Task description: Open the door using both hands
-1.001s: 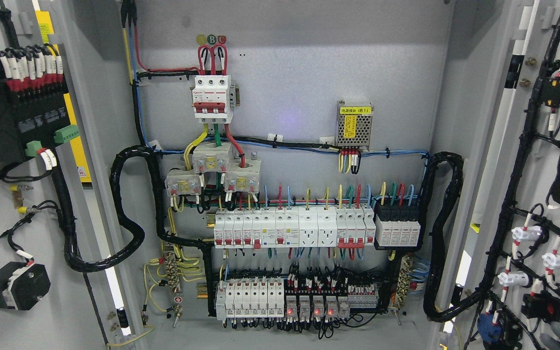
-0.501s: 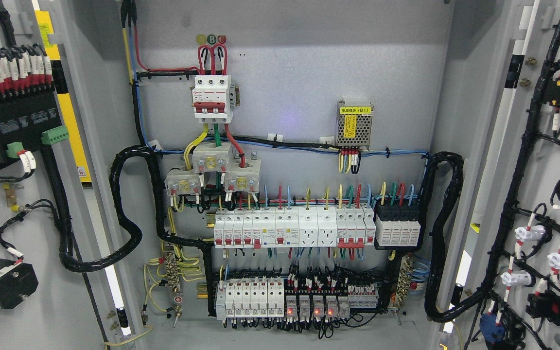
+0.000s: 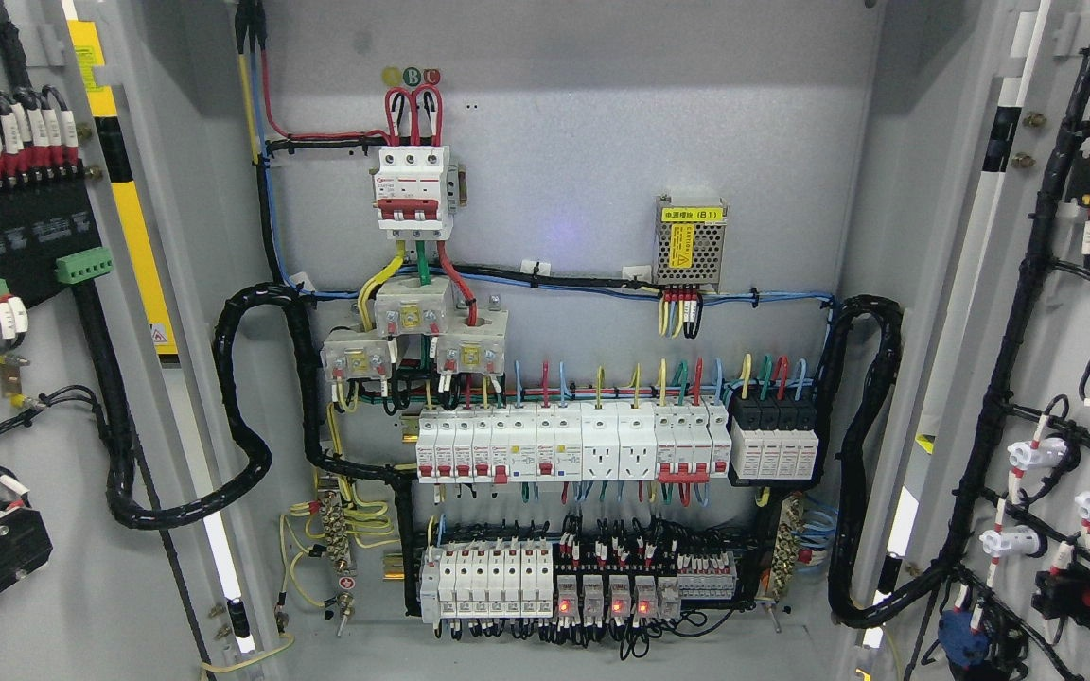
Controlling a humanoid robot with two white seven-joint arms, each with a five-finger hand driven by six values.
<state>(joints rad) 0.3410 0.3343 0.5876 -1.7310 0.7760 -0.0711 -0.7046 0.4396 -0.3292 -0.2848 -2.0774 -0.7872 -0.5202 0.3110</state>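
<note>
Head view shows the cabinet's left door (image 3: 25, 397) and right door (image 3: 1065, 378) swung wide at either edge, baring the breaker rows (image 3: 564, 454) inside (indicator lamps lit red). Neither hand shows, so the fingers' state cannot be told. Opening looks nearly finished; what's left is probably only easing both doors fully back.

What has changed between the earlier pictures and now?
The left door swung further left, toward the picture's edge, and the right door swung slightly further right. The breakers and the rest of the cabinet interior stayed unchanged. No robot hand shows.
</note>
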